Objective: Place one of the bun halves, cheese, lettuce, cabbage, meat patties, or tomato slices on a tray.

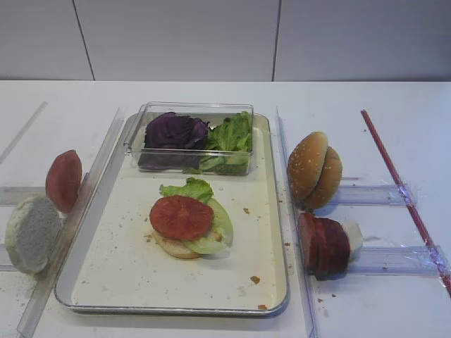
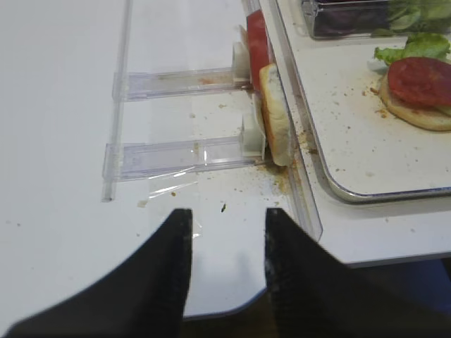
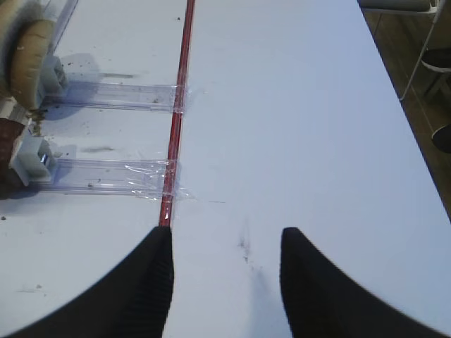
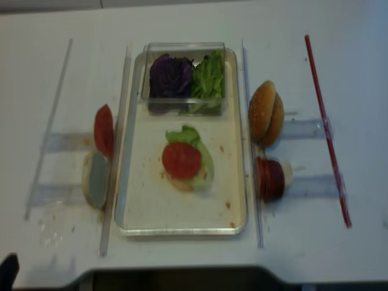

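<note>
No legible text, label, brand mark, number or sign appears in any view. The tray [image 1: 275,211], the clear plastic box [image 1: 190,113] and the clear holders [image 3: 113,95] carry no visible markings. The red strip [image 3: 180,98] on the table is likewise unmarked.

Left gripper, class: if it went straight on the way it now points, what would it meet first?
Probably the nearer clear plastic holder, beside the pale bun half. The left gripper has the clear holders before it; height is unclear.
</note>
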You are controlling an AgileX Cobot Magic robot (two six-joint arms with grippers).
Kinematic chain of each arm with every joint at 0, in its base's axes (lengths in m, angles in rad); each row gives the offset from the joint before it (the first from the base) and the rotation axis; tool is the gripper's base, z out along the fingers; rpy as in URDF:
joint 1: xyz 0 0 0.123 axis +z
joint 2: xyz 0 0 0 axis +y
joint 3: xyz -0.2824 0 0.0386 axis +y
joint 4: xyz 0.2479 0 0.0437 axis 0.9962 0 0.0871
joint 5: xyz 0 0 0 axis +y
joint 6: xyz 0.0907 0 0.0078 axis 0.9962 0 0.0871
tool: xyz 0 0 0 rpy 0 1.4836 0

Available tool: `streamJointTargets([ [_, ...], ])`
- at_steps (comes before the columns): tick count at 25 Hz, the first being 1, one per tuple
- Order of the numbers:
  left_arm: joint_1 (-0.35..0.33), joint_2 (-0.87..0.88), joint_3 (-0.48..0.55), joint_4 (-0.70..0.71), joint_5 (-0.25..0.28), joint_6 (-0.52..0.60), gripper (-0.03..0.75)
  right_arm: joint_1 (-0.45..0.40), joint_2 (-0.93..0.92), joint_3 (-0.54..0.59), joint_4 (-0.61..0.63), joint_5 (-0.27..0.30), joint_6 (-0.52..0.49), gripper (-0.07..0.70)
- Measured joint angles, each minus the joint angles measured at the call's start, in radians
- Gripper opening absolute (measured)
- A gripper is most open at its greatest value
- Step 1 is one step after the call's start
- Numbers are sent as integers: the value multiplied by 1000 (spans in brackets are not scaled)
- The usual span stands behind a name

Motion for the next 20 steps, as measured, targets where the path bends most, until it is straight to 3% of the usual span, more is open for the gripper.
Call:
streamJointTargets([
  [20, 2, 0, 15, 0, 7, 0, 235, 0, 0, 0, -2, 0, -2, 374],
])
